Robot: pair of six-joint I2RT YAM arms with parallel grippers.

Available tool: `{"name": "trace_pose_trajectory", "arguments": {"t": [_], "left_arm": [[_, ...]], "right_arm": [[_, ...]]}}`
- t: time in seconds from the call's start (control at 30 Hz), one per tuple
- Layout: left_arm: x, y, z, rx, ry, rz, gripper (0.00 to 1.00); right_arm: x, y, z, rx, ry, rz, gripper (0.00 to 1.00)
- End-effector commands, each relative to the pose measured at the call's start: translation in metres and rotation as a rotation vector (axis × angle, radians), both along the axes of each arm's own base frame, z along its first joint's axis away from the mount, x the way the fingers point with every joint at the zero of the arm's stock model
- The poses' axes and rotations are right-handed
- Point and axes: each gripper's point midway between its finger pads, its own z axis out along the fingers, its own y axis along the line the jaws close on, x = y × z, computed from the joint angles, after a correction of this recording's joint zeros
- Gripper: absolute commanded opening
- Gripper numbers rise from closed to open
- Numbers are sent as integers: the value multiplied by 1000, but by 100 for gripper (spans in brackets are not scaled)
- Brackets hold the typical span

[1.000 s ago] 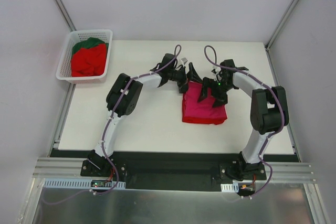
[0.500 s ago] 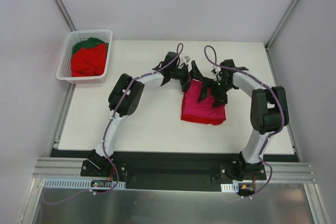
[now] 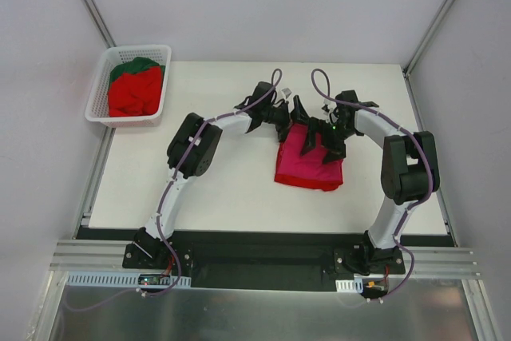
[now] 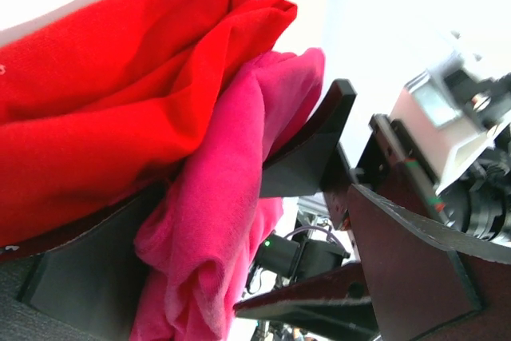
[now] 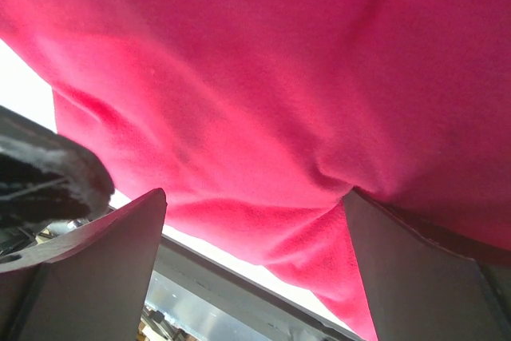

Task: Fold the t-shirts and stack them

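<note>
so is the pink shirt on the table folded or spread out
Folded. The pink t-shirt lies as a compact rectangle with no sleeves showing, atop a red t-shirt whose edge peeks out beneath.

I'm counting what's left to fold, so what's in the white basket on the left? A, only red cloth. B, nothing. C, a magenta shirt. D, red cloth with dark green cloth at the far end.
D: in the top view the white lattice basket holds bright red t-shirts, with a dark green t-shirt showing at its far end.
</note>
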Motion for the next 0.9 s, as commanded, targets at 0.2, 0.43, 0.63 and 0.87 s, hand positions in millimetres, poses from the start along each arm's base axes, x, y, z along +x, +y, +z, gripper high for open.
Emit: {"name": "trace_pose_trajectory", "arguments": {"t": [0.2,0.43,0.63,0.87], "left_arm": [[20,90,41,73,-29,91,99],[17,127,51,106,-40,121,99],[2,151,31,154,-15,135,99],[-23,167,18,172,3,116,99]], "right_arm": [[2,10,7,45,-17,14,96],[4,12,4,47,-1,17,96],[15,23,18,56,-48,42,96],[36,48,57,5,-170,134,96]]}}
